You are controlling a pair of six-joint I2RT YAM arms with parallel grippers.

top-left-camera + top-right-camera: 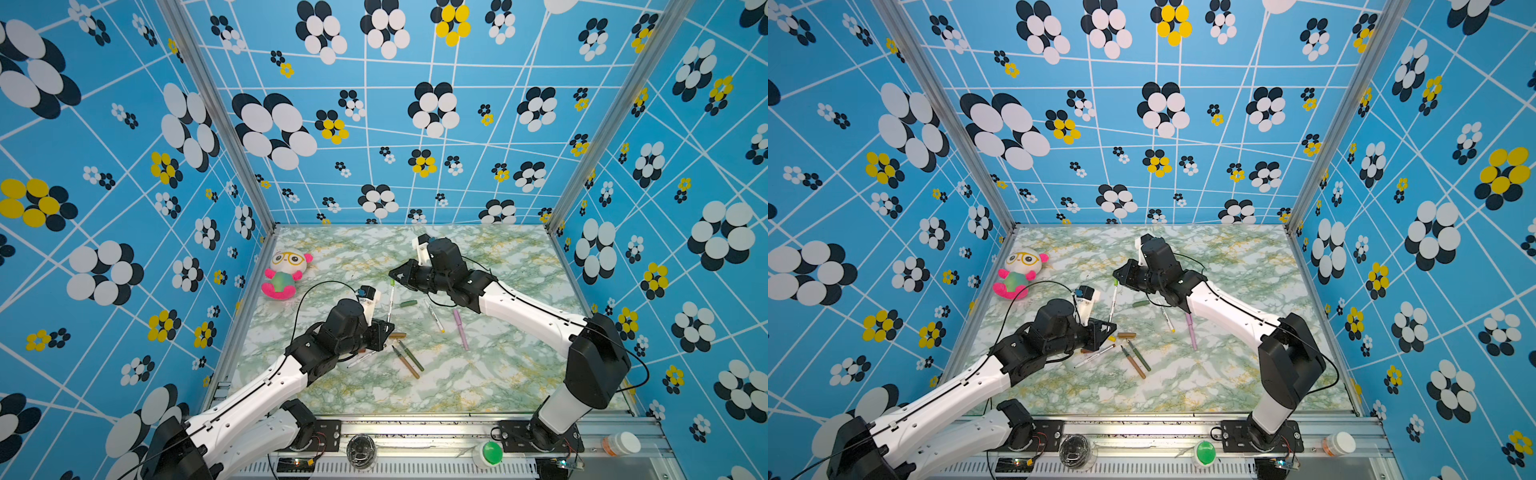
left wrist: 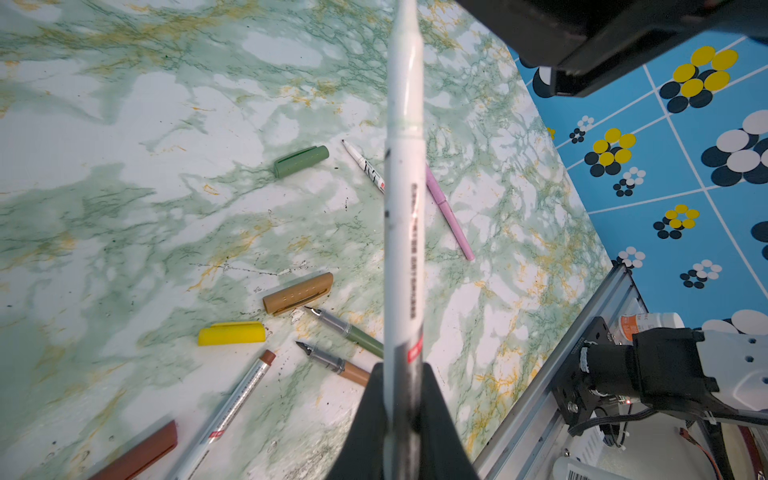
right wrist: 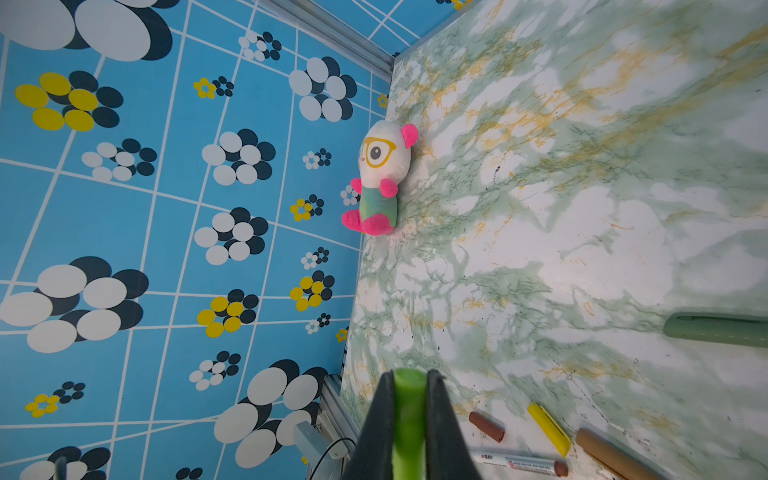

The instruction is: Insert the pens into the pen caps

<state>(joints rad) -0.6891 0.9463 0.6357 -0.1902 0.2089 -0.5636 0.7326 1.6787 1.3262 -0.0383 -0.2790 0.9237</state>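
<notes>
My left gripper (image 1: 388, 328) (image 2: 403, 370) is shut on a white pen (image 1: 390, 303) (image 2: 405, 187), held above the table. The pen's far end meets a light-green pen cap (image 1: 392, 282) (image 3: 409, 399). My right gripper (image 1: 392, 275) (image 3: 409, 376) is shut on that cap. I cannot tell how far the tip sits inside. On the table lie a dark-green cap (image 2: 301, 161), tan cap (image 2: 298, 293), yellow cap (image 2: 231, 333) and brown cap (image 2: 141, 455). Beside them lie a yellow-tipped white pen (image 1: 435, 318), pink pen (image 1: 460, 328), dark-green pen (image 2: 347, 330), tan pen (image 2: 336, 363) and brown-tipped white pen (image 2: 232, 411).
A plush panda toy (image 1: 284, 274) sits at the table's far left by the wall. Patterned blue walls close in three sides. On the front metal rail (image 1: 415, 428) stand a small green-topped jar (image 1: 490, 453) and a small white bottle (image 1: 621, 444).
</notes>
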